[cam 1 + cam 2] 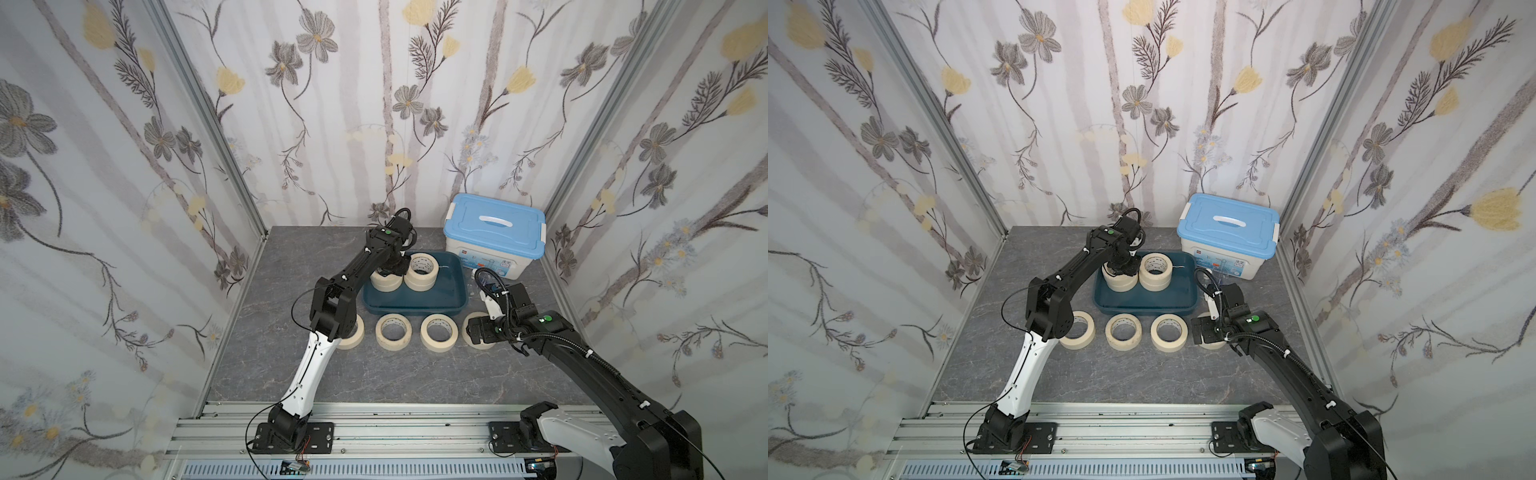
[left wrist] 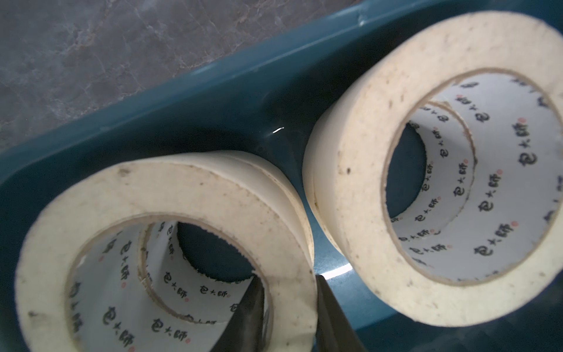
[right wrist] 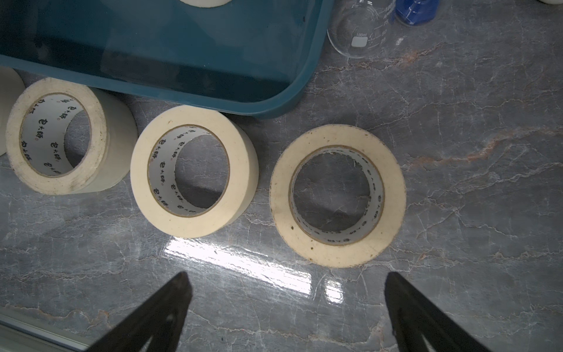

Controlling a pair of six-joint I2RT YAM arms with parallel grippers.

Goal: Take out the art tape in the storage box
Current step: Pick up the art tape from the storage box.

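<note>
Left tool (image 2: 288,279) pinching wall of top art tape roll (image 2: 164,195) in teal storage box (image 2: 213,100), right tool (image 3: 288,274) spread wide over grey marble-look table (image 3: 457,213), floral wallpaper walls (image 1: 374,104) around

In my teal storage box (image 1: 415,311) stood two stacks of two cream tape rolls (image 1: 420,272); four loose rolls (image 1: 394,330) lay flat in front.
</note>
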